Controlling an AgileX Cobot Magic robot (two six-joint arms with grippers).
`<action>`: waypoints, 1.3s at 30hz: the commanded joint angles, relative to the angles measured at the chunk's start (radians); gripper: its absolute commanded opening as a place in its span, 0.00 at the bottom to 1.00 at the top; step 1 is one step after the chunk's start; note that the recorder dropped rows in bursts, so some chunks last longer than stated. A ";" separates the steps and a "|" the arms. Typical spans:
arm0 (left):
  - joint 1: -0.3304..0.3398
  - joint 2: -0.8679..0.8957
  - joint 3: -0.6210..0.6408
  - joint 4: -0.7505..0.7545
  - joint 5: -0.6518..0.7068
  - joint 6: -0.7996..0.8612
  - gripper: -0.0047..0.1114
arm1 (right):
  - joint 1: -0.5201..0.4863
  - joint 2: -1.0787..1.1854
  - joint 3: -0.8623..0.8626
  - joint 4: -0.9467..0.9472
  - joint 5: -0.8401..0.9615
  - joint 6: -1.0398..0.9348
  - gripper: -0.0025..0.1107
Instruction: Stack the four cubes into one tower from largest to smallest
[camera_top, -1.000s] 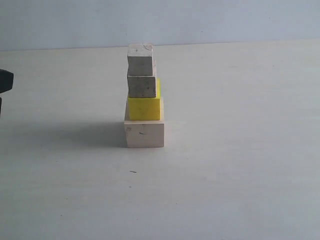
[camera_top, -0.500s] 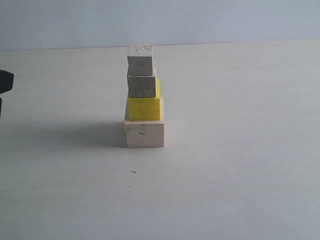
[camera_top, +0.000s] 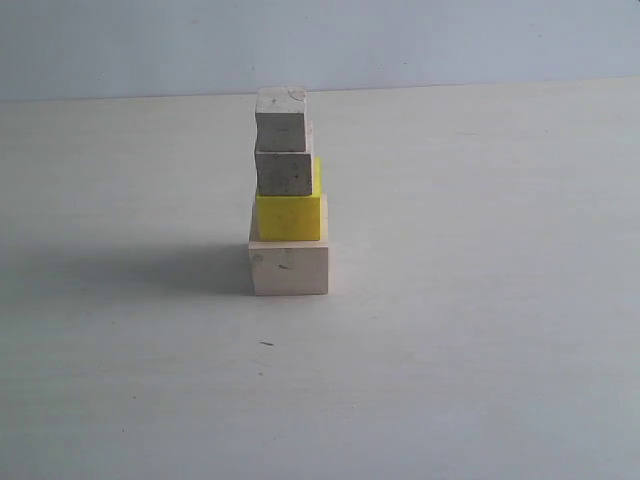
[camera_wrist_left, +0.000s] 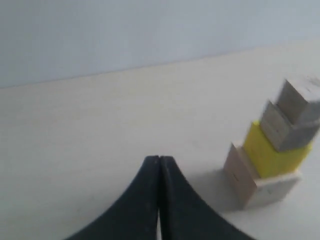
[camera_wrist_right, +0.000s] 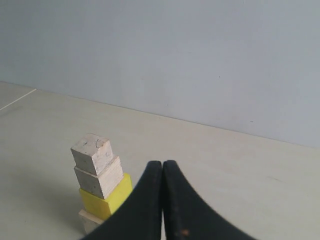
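The tower stands in the middle of the table in the exterior view: the large pale wooden cube (camera_top: 289, 268) at the base, the yellow cube (camera_top: 289, 216) on it, then the two small pale cubes, one (camera_top: 283, 171) under the other (camera_top: 279, 119). Neither gripper shows in that view. My left gripper (camera_wrist_left: 159, 160) is shut and empty, well away from the tower (camera_wrist_left: 272, 150). My right gripper (camera_wrist_right: 162, 164) is also shut and empty, with the tower (camera_wrist_right: 97, 185) off to one side; its fingers hide part of the base cube.
The pale table (camera_top: 480, 300) spreads around the tower, meeting a grey-blue wall (camera_top: 450, 40) at the back. A small dark speck (camera_top: 266, 343) lies in front of the tower.
The dark left arm part that showed at the exterior view's left edge has withdrawn out of the frame. The tower has not moved.
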 joint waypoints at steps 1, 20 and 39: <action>0.263 -0.168 0.006 -0.082 -0.004 0.001 0.04 | 0.000 -0.003 0.003 -0.003 -0.006 -0.002 0.02; 0.486 -0.649 0.521 -0.094 -0.252 -0.010 0.04 | 0.000 -0.003 0.003 -0.003 -0.004 -0.002 0.02; 0.419 -0.649 0.677 -0.092 -0.184 -0.027 0.04 | 0.000 -0.003 0.003 -0.001 -0.004 -0.002 0.02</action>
